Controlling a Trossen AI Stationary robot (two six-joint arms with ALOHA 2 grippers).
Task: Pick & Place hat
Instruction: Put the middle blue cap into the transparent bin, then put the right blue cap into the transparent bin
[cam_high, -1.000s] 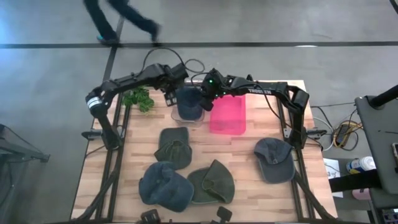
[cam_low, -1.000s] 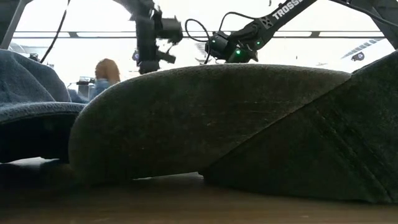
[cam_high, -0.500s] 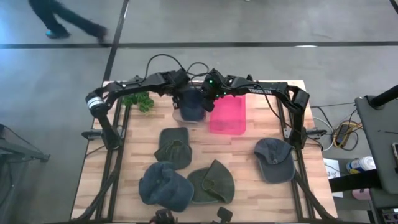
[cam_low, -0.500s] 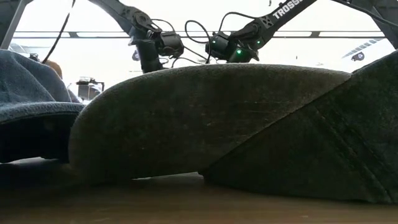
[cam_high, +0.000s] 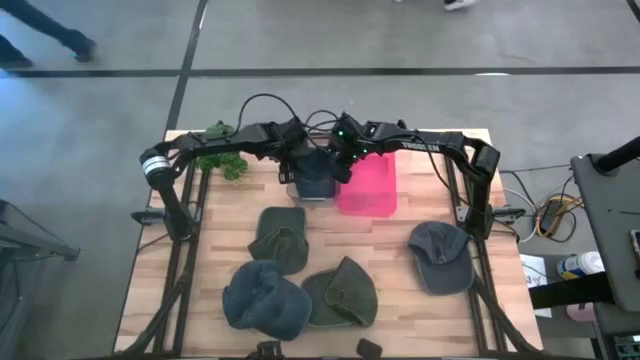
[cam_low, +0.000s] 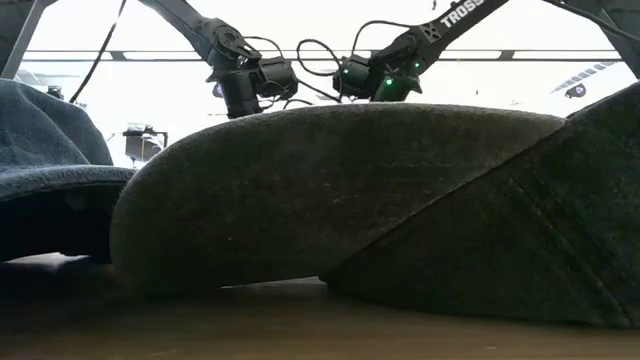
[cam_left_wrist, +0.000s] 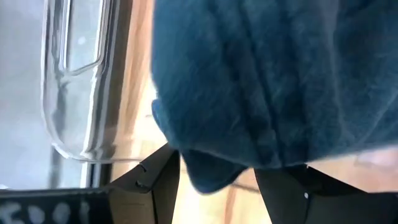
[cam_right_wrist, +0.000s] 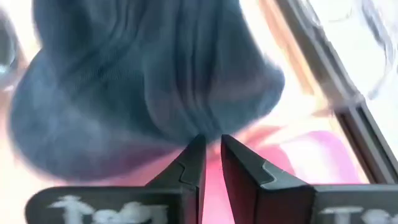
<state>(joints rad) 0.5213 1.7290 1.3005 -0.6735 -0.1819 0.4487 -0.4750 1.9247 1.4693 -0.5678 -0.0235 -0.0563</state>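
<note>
In the low view a big olive hat (cam_low: 330, 200) fills the middle and right of the picture and hides the table behind it; only the two arms' wrists show above its crown, and neither gripper's tips can be seen there; a blue hat (cam_low: 45, 170) is cut off at the edge.

From above, both grippers meet at the far middle of the table (cam_high: 220, 255); the blue cap (cam_high: 314, 172) hangs between them, over a clear bin (cam_high: 291, 187) whose rim shows just under the left gripper (cam_high: 296, 166); the right gripper (cam_high: 338, 165) sits at the cap's other side, with a pink bin (cam_high: 368, 187) just beside it.

In the right wrist view the two dark fingers (cam_right_wrist: 194, 163) stand nearly together, pinching a fold of the cap's soft, ribbed blue cloth (the pinch point itself is blurred); pink shows beneath.

In the left wrist view the fingers (cam_left_wrist: 163, 180) stand wide apart, the cap's lower edge drooping into the gap between them; whether they touch the cloth I cannot tell; the bin's glossy, rounded clear wall lies beside them.

Nearer the front lie other floppy hats: two olive, one blue, one grey-blue (cam_high: 440, 256); a green plant (cam_high: 222, 160) sits by the left arm.
</note>
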